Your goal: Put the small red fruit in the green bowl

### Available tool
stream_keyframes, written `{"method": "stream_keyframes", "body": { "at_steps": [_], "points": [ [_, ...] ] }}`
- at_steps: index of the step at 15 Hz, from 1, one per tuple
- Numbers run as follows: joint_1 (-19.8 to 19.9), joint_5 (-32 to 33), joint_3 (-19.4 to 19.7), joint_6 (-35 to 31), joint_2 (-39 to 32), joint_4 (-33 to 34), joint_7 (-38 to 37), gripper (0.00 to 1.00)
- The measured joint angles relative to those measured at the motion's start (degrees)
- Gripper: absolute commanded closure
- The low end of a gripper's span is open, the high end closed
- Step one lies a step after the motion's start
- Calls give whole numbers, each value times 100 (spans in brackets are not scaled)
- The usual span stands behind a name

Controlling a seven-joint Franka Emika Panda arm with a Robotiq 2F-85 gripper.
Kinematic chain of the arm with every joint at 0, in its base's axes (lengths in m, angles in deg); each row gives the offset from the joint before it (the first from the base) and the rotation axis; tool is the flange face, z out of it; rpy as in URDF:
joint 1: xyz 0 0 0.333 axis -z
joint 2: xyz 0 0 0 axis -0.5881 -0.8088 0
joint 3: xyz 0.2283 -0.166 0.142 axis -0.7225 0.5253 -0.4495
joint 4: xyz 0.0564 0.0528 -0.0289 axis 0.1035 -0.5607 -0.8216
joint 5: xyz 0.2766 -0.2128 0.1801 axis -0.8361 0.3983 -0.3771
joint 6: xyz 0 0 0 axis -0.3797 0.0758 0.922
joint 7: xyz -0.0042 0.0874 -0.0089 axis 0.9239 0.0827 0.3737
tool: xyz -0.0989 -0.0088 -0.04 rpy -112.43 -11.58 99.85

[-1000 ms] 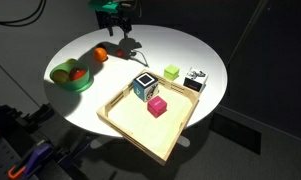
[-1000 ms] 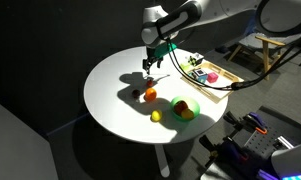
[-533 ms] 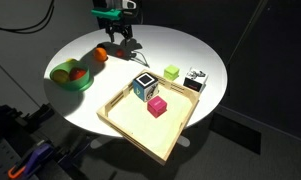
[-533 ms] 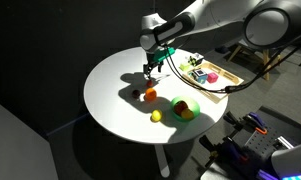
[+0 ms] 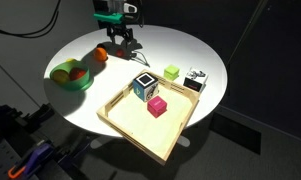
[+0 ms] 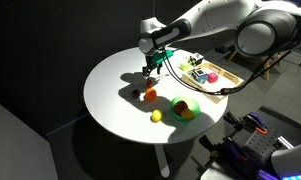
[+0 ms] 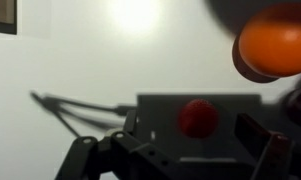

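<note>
A tiny round red fruit [image 7: 198,117] lies on the round white surface [image 5: 180,50], near a larger orange rounded fruit [image 7: 275,45] and outside the shallow light-green bowl [image 5: 76,88], which also sits near the orange fruit. The robot's pincer [image 5: 121,45] hovers close to the orange fruit, fingers spread wide and gripping nothing. A square tan wooden tray [image 5: 130,137] rests well apart from the orange fruit.
</note>
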Motion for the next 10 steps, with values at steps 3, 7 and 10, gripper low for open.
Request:
{"method": "stream_keyframes", "body": {
  "at_steps": [3, 7, 10],
  "points": [
    [-14, 1, 2, 20, -126, 234, 0, 0],
    [-23, 1, 5, 146, -307, 572, 0, 0],
    [-33, 3, 7, 260, -461, 814, 0, 0]
  ]
}}
